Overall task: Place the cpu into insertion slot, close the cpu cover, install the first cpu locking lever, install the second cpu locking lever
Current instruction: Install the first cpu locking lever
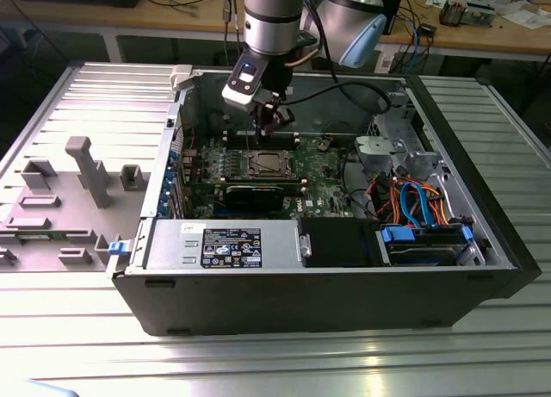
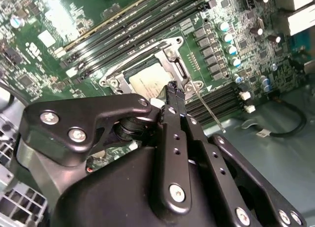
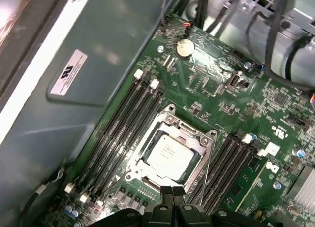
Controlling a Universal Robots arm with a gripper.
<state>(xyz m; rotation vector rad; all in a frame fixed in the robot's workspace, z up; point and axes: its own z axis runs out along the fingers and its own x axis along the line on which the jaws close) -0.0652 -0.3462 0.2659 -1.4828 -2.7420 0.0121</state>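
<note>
The insertion slot (image 1: 264,163) sits mid-board inside the open computer case. In both wrist views the cpu (image 3: 170,155) (image 2: 147,81), a pale square plate, lies in the slot. The silvery cpu cover (image 3: 189,131) (image 2: 175,64) is folded down around it. A thin wire locking lever (image 2: 206,109) (image 3: 205,163) runs along one side of the socket and juts out past its corner. My gripper (image 1: 274,121) (image 2: 172,86) (image 3: 172,190) hovers just above the socket's edge. Its black fingertips are pressed together and hold nothing.
Long black memory slots (image 3: 123,133) flank the socket on both sides. A labelled power supply (image 1: 228,246) and a drive cage with blue and orange cables (image 1: 413,199) fill the case's front and the exterior view's right. Grey fixture blocks (image 1: 86,169) stand outside the case.
</note>
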